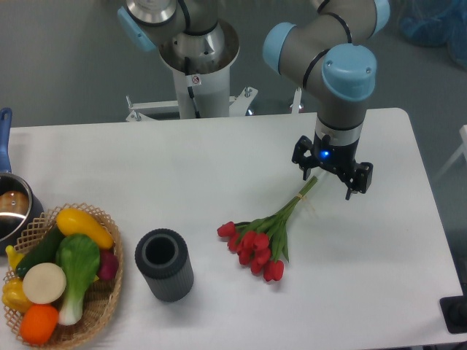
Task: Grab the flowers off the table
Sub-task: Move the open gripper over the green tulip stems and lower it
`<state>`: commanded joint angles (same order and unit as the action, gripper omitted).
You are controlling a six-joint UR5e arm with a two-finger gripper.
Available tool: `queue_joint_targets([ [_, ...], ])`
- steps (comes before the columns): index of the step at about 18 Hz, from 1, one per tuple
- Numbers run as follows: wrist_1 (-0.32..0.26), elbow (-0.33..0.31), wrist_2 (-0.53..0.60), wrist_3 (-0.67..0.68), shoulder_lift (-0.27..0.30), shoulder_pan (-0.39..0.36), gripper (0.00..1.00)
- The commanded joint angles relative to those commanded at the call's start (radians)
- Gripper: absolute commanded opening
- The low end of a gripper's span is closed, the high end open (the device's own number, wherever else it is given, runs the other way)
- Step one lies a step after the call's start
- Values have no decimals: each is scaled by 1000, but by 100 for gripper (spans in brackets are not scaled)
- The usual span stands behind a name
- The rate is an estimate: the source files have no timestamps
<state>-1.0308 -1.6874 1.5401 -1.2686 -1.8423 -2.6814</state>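
The flowers point(264, 237), a bunch of red tulips with green stems, lie on the white table point(219, 160) right of centre, blooms toward the front left and stem ends toward the back right. My gripper point(330, 184) hangs over the stem ends, its dark fingers point(350, 188) pointing down. The jaws stand apart and hold nothing. Whether the fingertips touch the table is not clear.
A dark ribbed cylinder point(165, 264) stands upright left of the flowers. A wicker basket point(109, 292) of toy vegetables sits at the front left corner. A pot point(11, 204) with a blue handle is at the left edge. The robot base point(197, 58) stands behind the table.
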Motion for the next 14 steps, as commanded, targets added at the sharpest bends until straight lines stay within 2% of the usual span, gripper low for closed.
queue_joint_targets([
  [8, 2, -9, 6, 2, -3, 12, 100],
  [14, 35, -106, 2, 8, 11, 18, 100],
])
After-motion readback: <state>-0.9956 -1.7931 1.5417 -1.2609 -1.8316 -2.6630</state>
